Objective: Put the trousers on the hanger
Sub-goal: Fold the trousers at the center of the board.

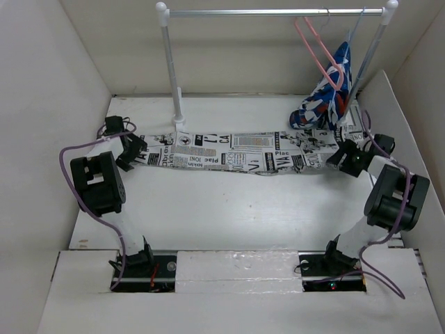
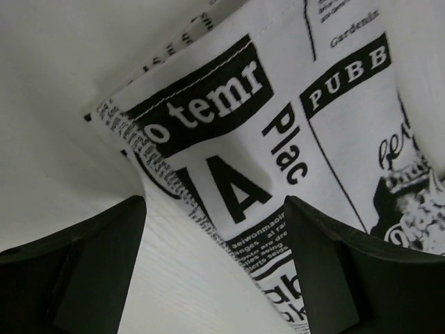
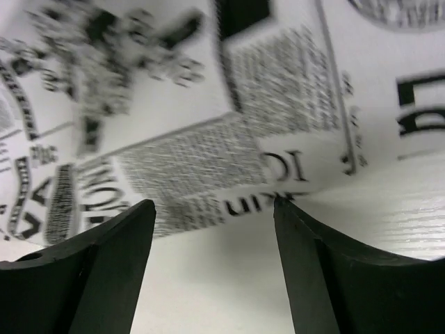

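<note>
The trousers, white with black newspaper print, lie stretched flat in a long strip across the far half of the table. My left gripper is at their left end and my right gripper at their right end. In the left wrist view the left gripper is open, with the trousers lying loose on the table between and beyond its fingers. The right gripper is also open, and the edge of the trousers lies just past its fingertips. The pink hanger hangs from the rail at the back right.
A metal rail on two white posts spans the back. A pale blue hanger on it carries a blue, white and red garment that reaches down to the table by the right gripper. White walls close in both sides.
</note>
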